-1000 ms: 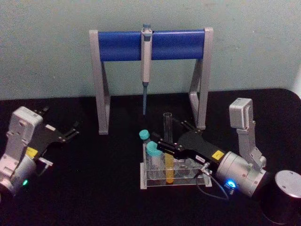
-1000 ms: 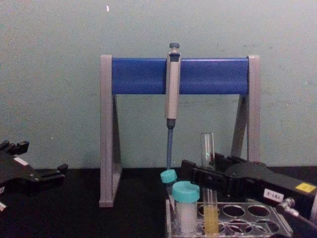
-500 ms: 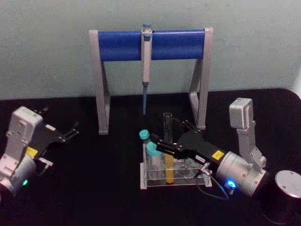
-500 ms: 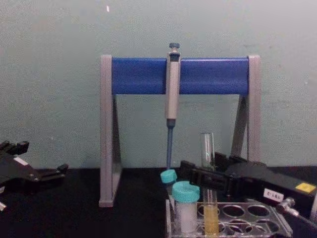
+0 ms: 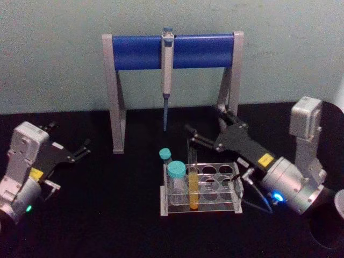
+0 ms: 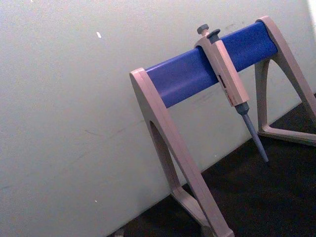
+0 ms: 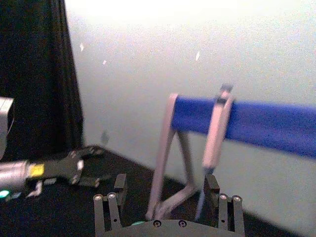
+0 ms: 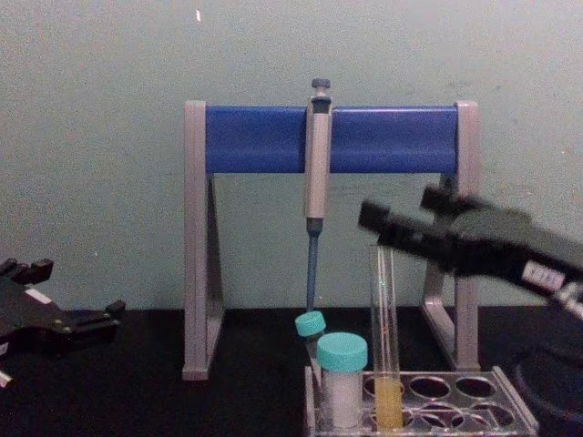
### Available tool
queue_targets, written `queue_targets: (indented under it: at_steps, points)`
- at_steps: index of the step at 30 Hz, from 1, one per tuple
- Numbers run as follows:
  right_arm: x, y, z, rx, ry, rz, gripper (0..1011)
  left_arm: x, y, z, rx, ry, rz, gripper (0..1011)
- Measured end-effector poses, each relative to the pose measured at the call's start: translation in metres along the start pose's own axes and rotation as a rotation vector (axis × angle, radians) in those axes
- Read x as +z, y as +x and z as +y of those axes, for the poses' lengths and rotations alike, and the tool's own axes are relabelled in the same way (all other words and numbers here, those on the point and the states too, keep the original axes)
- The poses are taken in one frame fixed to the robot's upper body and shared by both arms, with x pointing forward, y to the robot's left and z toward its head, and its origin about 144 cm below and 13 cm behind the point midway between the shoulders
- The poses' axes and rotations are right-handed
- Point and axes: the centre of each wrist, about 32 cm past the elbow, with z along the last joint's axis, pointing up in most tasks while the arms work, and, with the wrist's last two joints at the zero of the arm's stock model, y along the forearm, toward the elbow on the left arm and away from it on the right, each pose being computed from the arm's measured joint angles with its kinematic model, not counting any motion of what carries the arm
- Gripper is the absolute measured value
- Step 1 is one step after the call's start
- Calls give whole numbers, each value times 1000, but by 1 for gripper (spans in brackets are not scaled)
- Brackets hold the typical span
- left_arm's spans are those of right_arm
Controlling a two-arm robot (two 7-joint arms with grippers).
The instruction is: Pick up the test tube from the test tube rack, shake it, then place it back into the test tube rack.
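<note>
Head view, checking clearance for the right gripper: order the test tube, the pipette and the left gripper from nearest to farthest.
From the right gripper:
1. Test tube, just below its tips, standing in the rack.
2. Pipette, hanging on the stand behind.
3. Left gripper, across the table at left.

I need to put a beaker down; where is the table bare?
Bare: the black table between the left gripper and the test tube rack, and under the pipette stand. Crowded: rack's left end with test tube, vials, right gripper.
</note>
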Motion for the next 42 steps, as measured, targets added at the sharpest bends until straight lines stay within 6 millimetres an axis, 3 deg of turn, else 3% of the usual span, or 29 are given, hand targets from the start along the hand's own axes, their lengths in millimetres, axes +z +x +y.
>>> queue_targets:
  at_steps: [11, 21, 29, 42]
  points:
    - [8, 1, -20, -241, 50, -108, 1000, 0, 0, 0, 0, 0, 0, 1001]
    - [-17, 2, -39, -524, -83, -148, 1000, 0, 0, 0, 0, 0, 0, 1001]
    - [-42, 2, -46, -570, -234, -101, 1000, 0, 0, 0, 0, 0, 0, 1001]
    - [-64, 0, -48, -541, -339, -49, 1000, 0, 0, 0, 0, 0, 0, 1001]
